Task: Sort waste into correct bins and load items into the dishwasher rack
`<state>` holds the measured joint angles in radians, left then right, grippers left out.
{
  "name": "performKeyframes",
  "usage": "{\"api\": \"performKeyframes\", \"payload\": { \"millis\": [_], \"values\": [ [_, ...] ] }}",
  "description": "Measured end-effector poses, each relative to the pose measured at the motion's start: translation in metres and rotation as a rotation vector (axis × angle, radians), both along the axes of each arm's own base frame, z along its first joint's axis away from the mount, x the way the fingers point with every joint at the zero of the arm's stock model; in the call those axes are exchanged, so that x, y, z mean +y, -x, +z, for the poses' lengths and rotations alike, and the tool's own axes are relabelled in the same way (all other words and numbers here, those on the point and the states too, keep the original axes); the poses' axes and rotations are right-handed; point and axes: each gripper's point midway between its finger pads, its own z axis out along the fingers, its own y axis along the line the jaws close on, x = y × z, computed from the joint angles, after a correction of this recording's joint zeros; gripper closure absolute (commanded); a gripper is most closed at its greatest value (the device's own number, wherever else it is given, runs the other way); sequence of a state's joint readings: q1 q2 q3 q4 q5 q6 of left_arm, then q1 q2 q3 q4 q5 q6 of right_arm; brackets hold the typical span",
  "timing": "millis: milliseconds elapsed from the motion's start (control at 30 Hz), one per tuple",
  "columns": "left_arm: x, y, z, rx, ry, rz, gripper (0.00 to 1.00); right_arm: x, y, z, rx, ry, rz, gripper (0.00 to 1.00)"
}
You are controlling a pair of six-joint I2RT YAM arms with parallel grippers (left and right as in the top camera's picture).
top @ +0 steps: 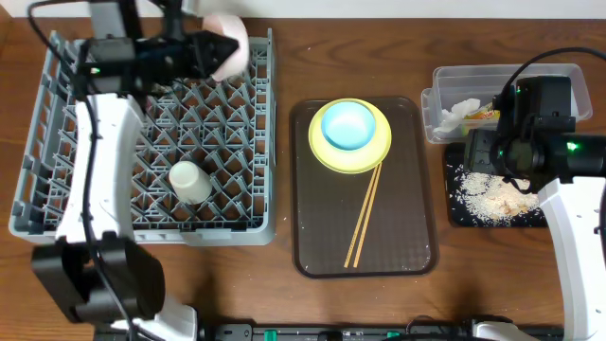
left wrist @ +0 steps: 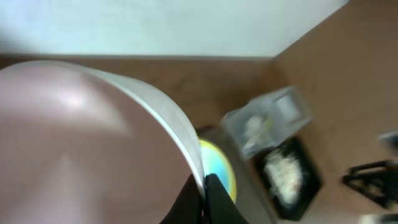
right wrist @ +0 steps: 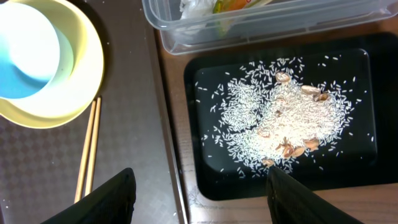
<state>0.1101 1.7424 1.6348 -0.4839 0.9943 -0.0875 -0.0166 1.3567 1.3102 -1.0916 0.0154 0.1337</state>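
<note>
Pinkish bowl (top: 232,40) pinched by L tool (top: 212,54) over rack (top: 269,133); R tool (right wrist: 199,199) spread.

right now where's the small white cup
The small white cup sits in the dishwasher rack on the left of the overhead view, toward the rack's near edge.

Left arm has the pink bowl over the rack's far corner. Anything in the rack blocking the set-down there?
Nothing visible. The pinkish-white bowl in the left gripper hangs over the dishwasher rack at its far right corner, with only bare pegs showing around it. The small white cup sits toward the near side, well apart.
</note>
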Motion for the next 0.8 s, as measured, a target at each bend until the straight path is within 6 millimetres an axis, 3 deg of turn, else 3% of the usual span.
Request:
{"api": "performKeyframes", "payload": {
  "millis": [233,600,800],
  "values": [
    [0.03,-0.031,-0.009,0.019,0.254,-0.071,0.94,0.0,0.0,0.0,0.001,0.0,0.0,0.35],
    [0.031,-0.053,-0.08,0.317,0.487,-0.126,0.94,0.0,0.0,0.0,0.001,0.0,0.0,0.35],
    [0.04,-0.058,-0.101,0.382,0.514,-0.088,0.94,0.0,0.001,0.0,0.002,0.0,0.0,0.35]
  ]
}}
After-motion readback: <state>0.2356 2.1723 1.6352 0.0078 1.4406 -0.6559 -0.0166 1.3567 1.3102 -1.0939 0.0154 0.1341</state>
